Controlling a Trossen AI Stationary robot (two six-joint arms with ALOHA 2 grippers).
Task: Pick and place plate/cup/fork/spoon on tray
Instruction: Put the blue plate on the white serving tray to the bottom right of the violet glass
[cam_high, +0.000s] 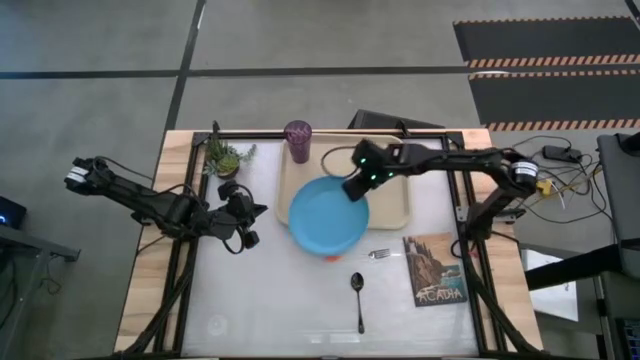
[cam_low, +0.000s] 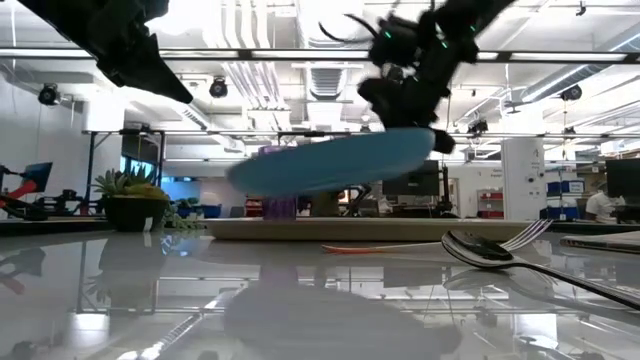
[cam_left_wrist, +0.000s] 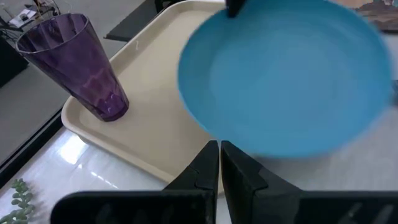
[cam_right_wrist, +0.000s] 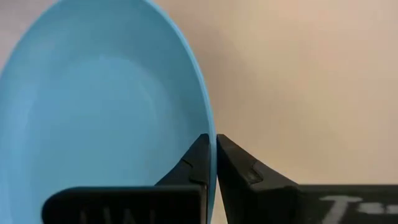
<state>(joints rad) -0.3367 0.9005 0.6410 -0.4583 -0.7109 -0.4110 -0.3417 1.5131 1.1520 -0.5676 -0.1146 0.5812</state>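
My right gripper (cam_high: 352, 190) is shut on the light-blue plate (cam_high: 327, 214), held in the air over the near edge of the beige tray (cam_high: 395, 205); the low view shows the plate (cam_low: 330, 160) tilted, clear of the tray. The purple cup (cam_high: 298, 141) stands upright on the tray's far left corner. The orange-handled fork (cam_high: 378, 254) and the dark spoon (cam_high: 358, 298) lie on the table near the tray. My left gripper (cam_high: 260, 210) is shut and empty, left of the plate. My right gripper pinches the plate's rim (cam_right_wrist: 210, 163) between its two fingers, one above and one below the rim, at the plate's far right side. The fingers come slanting down from the table's far right. The plate is lifted clear, tilted, its held side higher.
A small green potted plant (cam_high: 224, 157) stands at the far left of the table. An illustrated book reading "ACADIA" (cam_high: 434, 268) lies at the right. Bare table lies at the near left.
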